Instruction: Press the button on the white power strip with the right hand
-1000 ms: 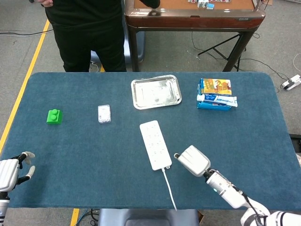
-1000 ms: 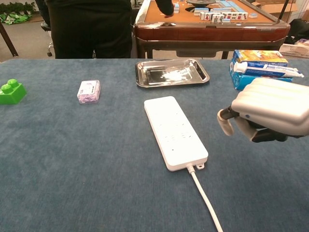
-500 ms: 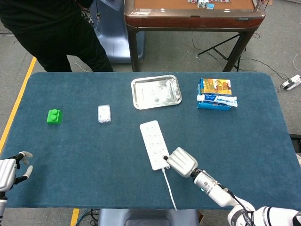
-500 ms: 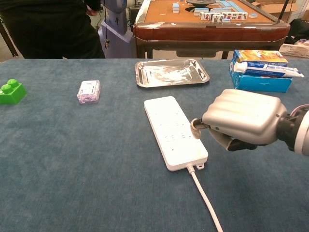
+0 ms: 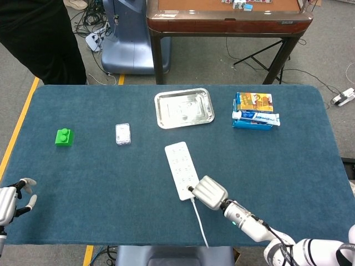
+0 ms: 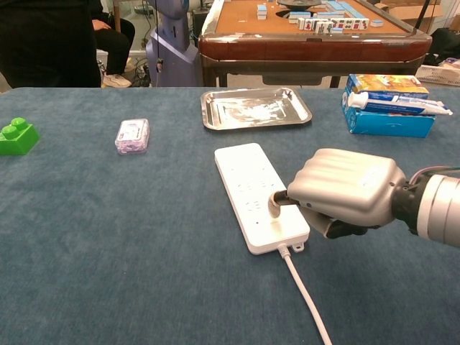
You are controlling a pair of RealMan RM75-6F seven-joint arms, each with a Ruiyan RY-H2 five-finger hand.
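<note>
At the near left corner of the blue felt worktop (image 5: 100, 183), the left hand (image 5: 10, 200) hovers, pale fingers (image 5: 28, 182) apart and holding nothing; only the head view catches it. Moving right, a knobbly green block (image 5: 65, 137) lies on the left side, then a small clear packet (image 6: 132, 135) with something pale purple inside. Centre stage, the white power strip (image 6: 253, 188), a long smooth slab with rounded corners, runs far to near, its white cable (image 6: 305, 296) trailing off the near edge. Behind it, a shiny steel tray (image 6: 255, 107). The right hand (image 6: 343, 187), grey and ridged across the back, has its fingers curled in with one pale tip (image 6: 275, 206) set down on the strip's near end. The chest view shows that contact plainly; the head view also shows the tip at the strip's near end. Far right, a blue box (image 6: 388, 113) carries a toothpaste tube (image 6: 399, 103).
</note>
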